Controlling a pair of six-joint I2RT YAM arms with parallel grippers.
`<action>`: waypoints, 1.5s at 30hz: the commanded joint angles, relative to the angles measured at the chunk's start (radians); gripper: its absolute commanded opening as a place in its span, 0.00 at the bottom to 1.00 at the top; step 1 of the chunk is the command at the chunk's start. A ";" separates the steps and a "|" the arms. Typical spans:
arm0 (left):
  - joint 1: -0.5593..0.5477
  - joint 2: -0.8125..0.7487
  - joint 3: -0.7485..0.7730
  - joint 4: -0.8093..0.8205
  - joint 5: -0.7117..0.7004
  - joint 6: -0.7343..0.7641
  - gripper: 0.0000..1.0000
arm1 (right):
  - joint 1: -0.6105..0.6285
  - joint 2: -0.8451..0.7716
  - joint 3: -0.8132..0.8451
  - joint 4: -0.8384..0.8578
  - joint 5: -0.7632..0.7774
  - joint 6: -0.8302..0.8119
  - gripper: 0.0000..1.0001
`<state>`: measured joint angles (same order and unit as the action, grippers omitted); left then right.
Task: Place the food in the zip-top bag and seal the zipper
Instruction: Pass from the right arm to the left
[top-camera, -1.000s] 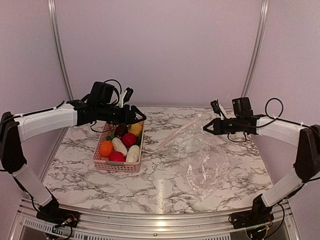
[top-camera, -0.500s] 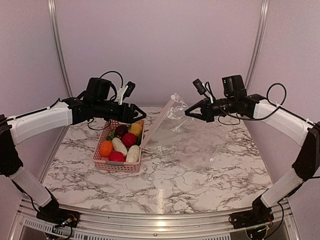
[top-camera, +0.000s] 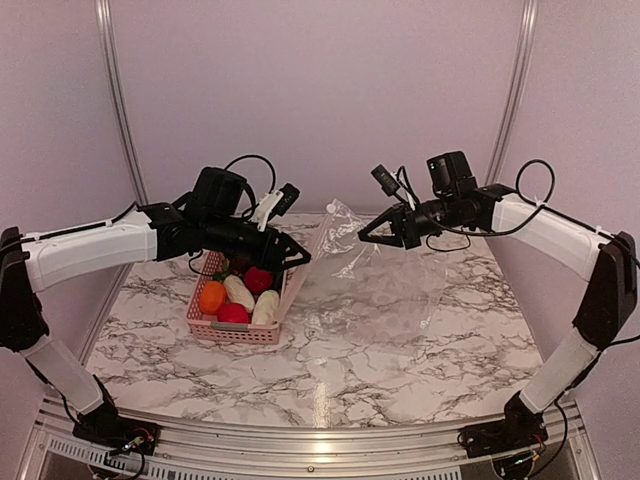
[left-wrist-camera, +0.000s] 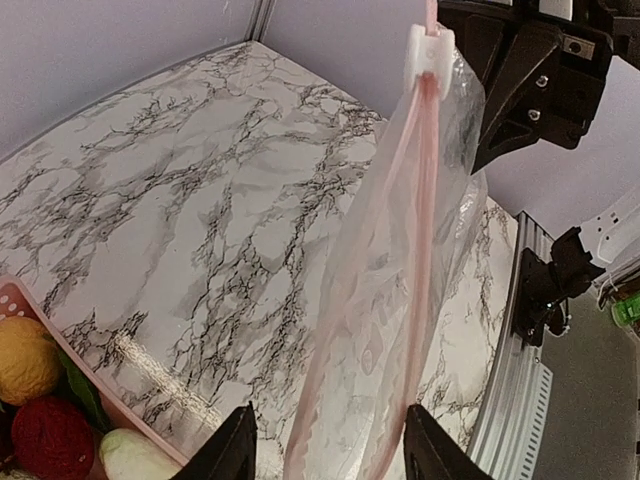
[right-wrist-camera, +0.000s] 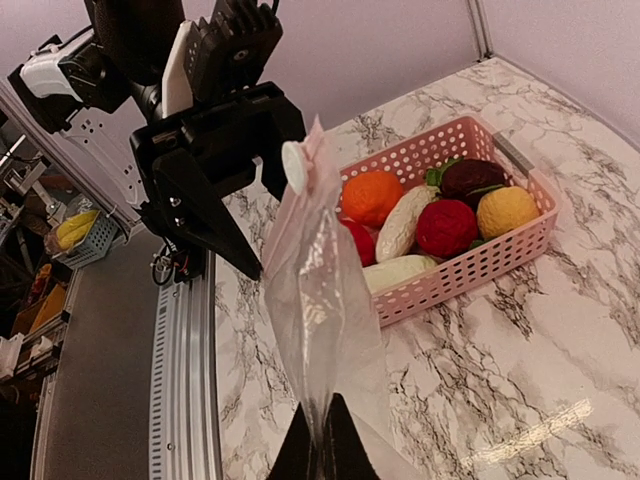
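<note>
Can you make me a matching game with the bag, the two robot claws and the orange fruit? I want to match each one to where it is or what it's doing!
Things:
1. zip-top bag
2. left gripper
3. right gripper
4. orange toy fruit

Matches:
A. lying in the pink basket
B. open
C. shut on the bag's edge
D. see-through, one end held up off the table

Pairs: 1-D, 2-B, 3-C, 4-A
</note>
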<state>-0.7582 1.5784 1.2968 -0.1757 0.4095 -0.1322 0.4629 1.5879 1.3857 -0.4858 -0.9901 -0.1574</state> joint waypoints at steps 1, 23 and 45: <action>-0.008 0.022 0.018 -0.029 -0.001 0.024 0.49 | 0.013 0.023 0.043 0.013 -0.081 0.031 0.03; 0.023 -0.108 -0.008 -0.084 -0.011 0.108 0.61 | 0.045 0.034 0.069 -0.037 -0.086 0.029 0.03; 0.031 0.000 0.014 0.006 0.121 0.038 0.33 | 0.066 0.034 0.076 -0.005 -0.105 0.075 0.03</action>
<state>-0.7261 1.5517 1.3003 -0.2127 0.4767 -0.0757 0.5198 1.6287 1.4467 -0.5053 -1.0939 -0.0929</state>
